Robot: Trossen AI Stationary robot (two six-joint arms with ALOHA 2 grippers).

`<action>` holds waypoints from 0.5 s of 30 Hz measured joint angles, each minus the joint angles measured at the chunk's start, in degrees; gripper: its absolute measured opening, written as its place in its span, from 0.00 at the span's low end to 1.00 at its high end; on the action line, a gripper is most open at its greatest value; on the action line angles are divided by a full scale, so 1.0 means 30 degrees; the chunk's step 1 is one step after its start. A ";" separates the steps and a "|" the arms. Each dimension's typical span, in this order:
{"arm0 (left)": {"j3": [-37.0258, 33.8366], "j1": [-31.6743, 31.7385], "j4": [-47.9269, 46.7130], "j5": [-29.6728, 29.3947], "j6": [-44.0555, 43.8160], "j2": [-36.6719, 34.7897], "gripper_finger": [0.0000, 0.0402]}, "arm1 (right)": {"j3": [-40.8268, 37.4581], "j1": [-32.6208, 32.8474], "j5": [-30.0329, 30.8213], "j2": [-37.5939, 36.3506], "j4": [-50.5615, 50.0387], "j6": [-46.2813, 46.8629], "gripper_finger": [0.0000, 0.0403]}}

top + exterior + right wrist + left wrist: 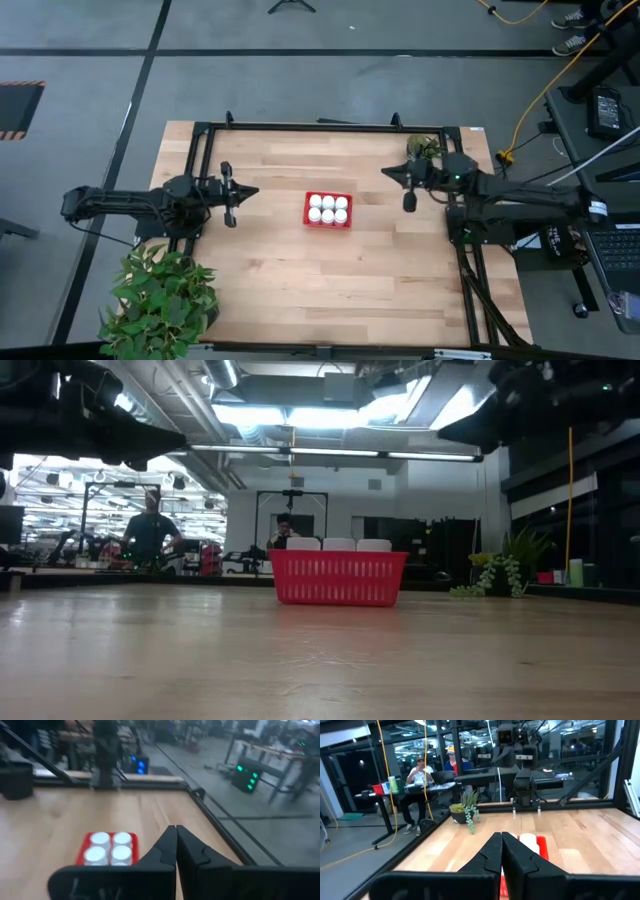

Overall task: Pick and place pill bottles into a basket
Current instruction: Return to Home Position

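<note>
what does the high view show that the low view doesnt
Only high: all six pill bottles, in two rows of three, and the left gripper and right gripper on either side of the basket. Only low: the basket's mesh wall and a person in the room behind. Both: the red basket holding white bottles on the wooden table.

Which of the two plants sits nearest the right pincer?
The small potted plant at the far right corner of the table, close to the right pincer; the large leafy plant stands at the near left corner.
</note>
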 joint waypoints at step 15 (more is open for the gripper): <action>0.0001 0.0000 -0.0183 0.0174 -0.0158 -0.0281 0.00 | -0.3656 -0.1652 -0.2301 -0.6030 -0.0022 0.1487 0.00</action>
